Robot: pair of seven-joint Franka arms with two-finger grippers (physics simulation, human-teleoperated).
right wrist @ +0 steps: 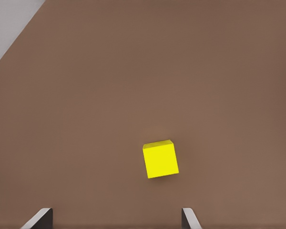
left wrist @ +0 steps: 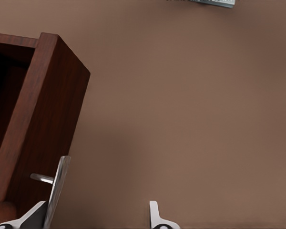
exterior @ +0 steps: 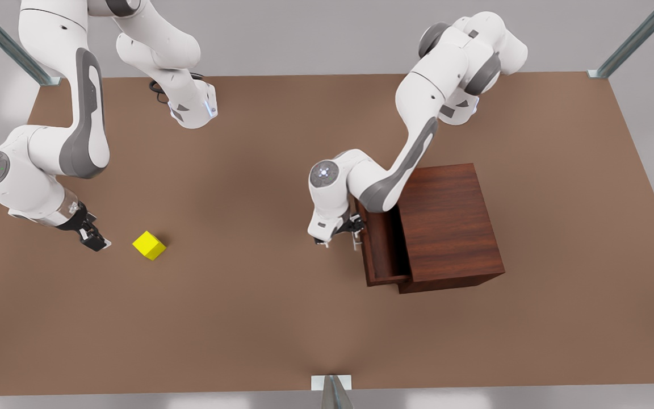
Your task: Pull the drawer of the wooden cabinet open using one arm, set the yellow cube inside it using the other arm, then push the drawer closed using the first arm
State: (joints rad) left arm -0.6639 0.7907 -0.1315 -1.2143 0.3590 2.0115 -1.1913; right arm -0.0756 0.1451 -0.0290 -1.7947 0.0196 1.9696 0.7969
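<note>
The left gripper [exterior: 339, 236] stood beside the partly open drawer [exterior: 381, 244], fingers apart astride its handle [left wrist: 55, 188]. The right gripper's [exterior: 93, 238] fingers, also apart, faced the yellow cube [exterior: 149, 245], ready to grasp.

Front view: high up, looking steeply down on whole table [exterior: 259, 318], both arms in frame, far off. Left wrist cam: close, low, facing drawer [left wrist: 35, 119] front & handle [left wrist: 57, 188] (shares drawer [exterior: 382, 244] w/ front view). Right wrist cam: above table [right wrist: 143, 71], angled down, fairly near yellow cube [right wrist: 160, 159]; shares cube [exterior: 149, 245] w/ front view.
</note>
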